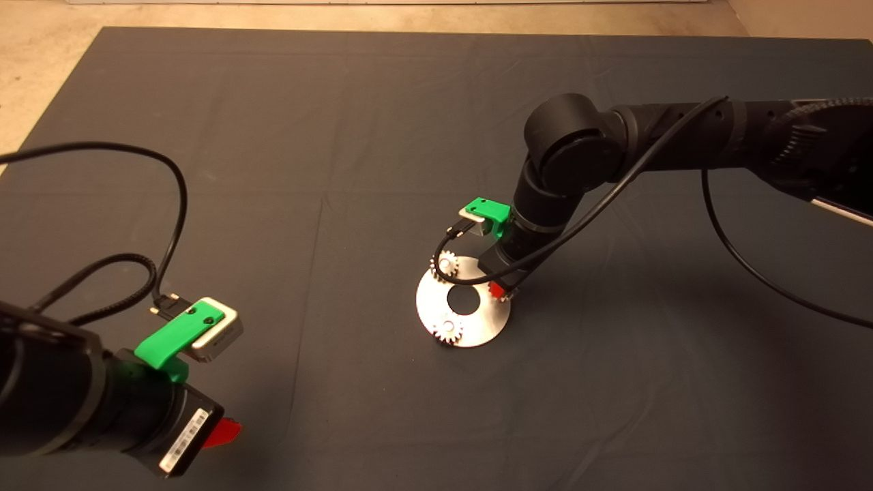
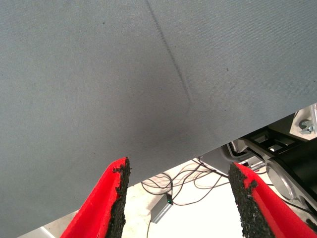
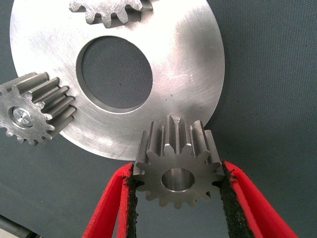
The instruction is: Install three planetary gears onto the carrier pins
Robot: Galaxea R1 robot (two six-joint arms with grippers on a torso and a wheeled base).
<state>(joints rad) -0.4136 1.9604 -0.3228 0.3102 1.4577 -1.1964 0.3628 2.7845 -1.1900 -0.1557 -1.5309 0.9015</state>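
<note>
Right claw: red fingers clamped on either side of a planetary gear, black pads pressed against its teeth. The gear's centre hole faces the wrist camera and appears empty, with no pin end showing in it. The gear is held above the rim of the carrier disc, on the side nearest the right arm. In the head view this claw is down at the right edge of the disc, mostly hidden under the black wrist and a looping cable; the held gear is not distinguishable there.

Second gear: seated at the disc's near rim, teeth overhanging the edge, with a bright carrier pin end showing in its bore.

Third gear: at the disc's far rim, only partly in the wrist view; in the head view it is partly crossed by the cable.

The disc lies flat on the dark mat of the worktop, the mat showing through its large centre hole.

Left claw: parked at the lower left of the mat, well apart from the disc. Fingers partly open, nothing between them. Beyond the mat edge its wrist view shows pale floor, loose cables and a small grey box.
</note>
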